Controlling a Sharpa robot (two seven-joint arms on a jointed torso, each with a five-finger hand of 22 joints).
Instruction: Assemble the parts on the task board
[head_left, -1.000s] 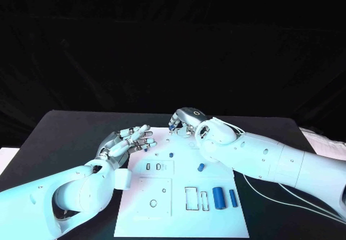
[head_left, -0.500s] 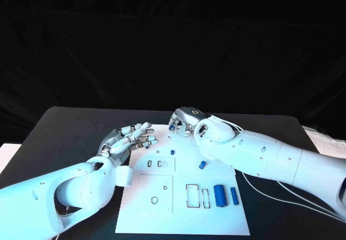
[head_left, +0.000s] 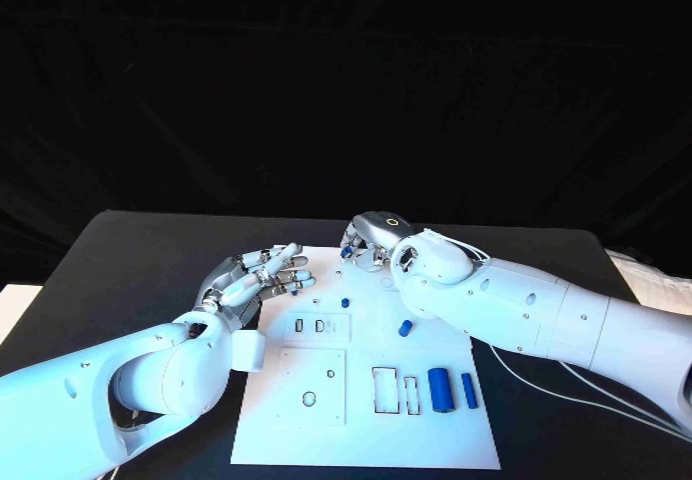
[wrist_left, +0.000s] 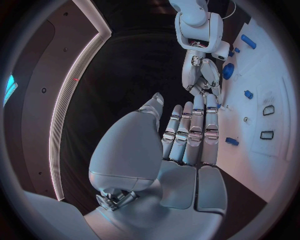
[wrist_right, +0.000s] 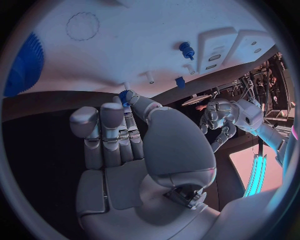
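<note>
Right, status at this moment.
Board: white task board (head_left: 361, 420) flat at table centre, on the black table (head_left: 130, 260).
Parts on board: small blue peg (head_left: 346, 301) standing around centre, another small piece (head_left: 407, 327) lying toward 3 o'clock of it, two bigger blue cylinders (head_left: 438, 391) lying side by side at roughly 4 o'clock of board centre, beside a rectangular slot (head_left: 385, 390).
Right hand: right hand (head_left: 378, 243) at the board's 12 o'clock edge, fingers curled down; right wrist view shows a small blue piece (wrist_right: 124, 97) at the thumb and fingertip. Looks pinched, so I read it as gripping that piece.
Left hand: left hand (head_left: 260, 282) over the board's 10 o'clock edge, fingers straight and apart, holding nothing. A small blue part (wrist_left: 232, 141) lies on the board just beside its fingertips (wrist_left: 211, 98).
Handling, my judgement: parts look like rigid plastic, light, smooth, so prone to slip or roll. Small pegs need a fingertip pinch across the sides, axis kept upright for insertion. Cylinders: take mid-length, across the diameter.
Risk: a dropped peg rolls off the board.
</note>
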